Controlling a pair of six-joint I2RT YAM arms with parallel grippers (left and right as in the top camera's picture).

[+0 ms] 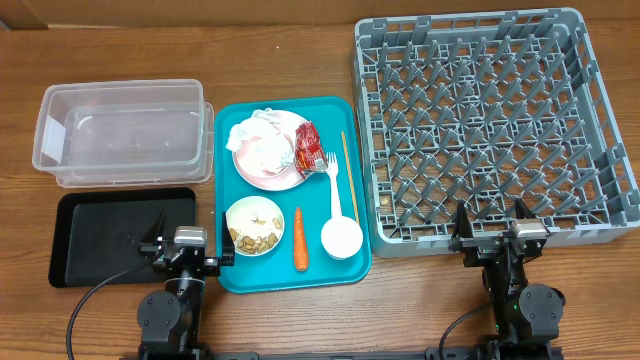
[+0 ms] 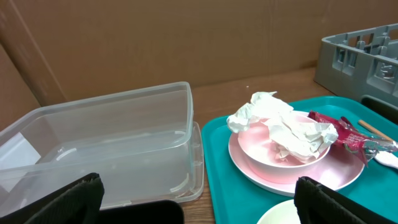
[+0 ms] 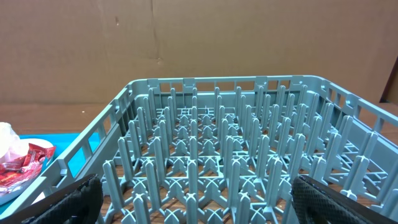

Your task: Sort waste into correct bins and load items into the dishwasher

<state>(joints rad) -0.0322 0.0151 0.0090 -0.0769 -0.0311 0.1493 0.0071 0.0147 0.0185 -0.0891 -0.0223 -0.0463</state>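
A teal tray point(image 1: 226, 196) holds a pink plate point(image 1: 262, 176) with crumpled white napkins point(image 1: 257, 137) and a red wrapper point(image 1: 306, 146). It also holds a fork point(image 1: 333, 183), a chopstick point(image 1: 345, 165), a bowl of beige food bits point(image 1: 253, 227), a carrot point(image 1: 299, 241) and a white cup point(image 1: 341, 237). The clear tub point(image 1: 120, 135) and black tray point(image 1: 100, 235) lie to its left, and the grey dish rack point(image 1: 366, 130) to its right. My left gripper point(image 1: 190, 245) point(image 2: 199, 202) stands open between black tray and teal tray. My right gripper point(image 3: 202, 202) point(image 1: 490, 235) is open at the rack's front wall.
Brown cardboard walls rise behind the wooden table. In the left wrist view the clear tub point(image 2: 112, 143) sits to the left and the plate with napkins point(image 2: 283, 134) to the right. The rack's upright pegs point(image 3: 230, 155) fill the right wrist view.
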